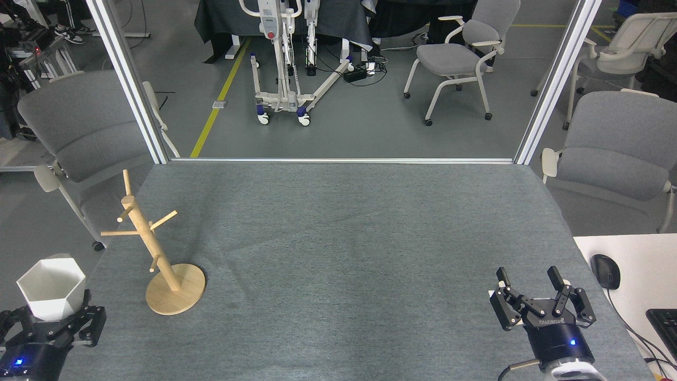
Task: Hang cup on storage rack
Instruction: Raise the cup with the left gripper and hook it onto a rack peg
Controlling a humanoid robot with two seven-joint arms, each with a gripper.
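Grey felt-covered table [338, 254] fills the lower half of the head view, framed by two white metal posts; grey office chairs and a wheeled white lift stand sit on the floor beyond.

Left arm: enters at the bottom-left corner, about 8 o'clock from table centre. Left gripper [50, 317] points up and away, black fingers pinched around the base of the cup [52, 288]. Blue indicator light on the wrist housing. Gripper and cup sit over the table's left edge, partly off the felt.

Cup: matte white, hexagonal rim, faceted sides, held upright with the open mouth facing up and slightly toward the camera. Handle not visible from this angle. It sits at roughly 9 o'clock from the storage rack [153, 248], apart from it, not touching any peg.

Storage rack: light wood, post leaning slightly, several angled pegs, round flat base on the felt near the left edge. All pegs bare.

Right arm: comes in at bottom right, about 5 o'clock. Right gripper [534, 288] points up and away, fingers spread wide, nothing between them. Blue light on its housing.

Right of table: white desk with a black mouse [604, 271] and a keyboard corner.
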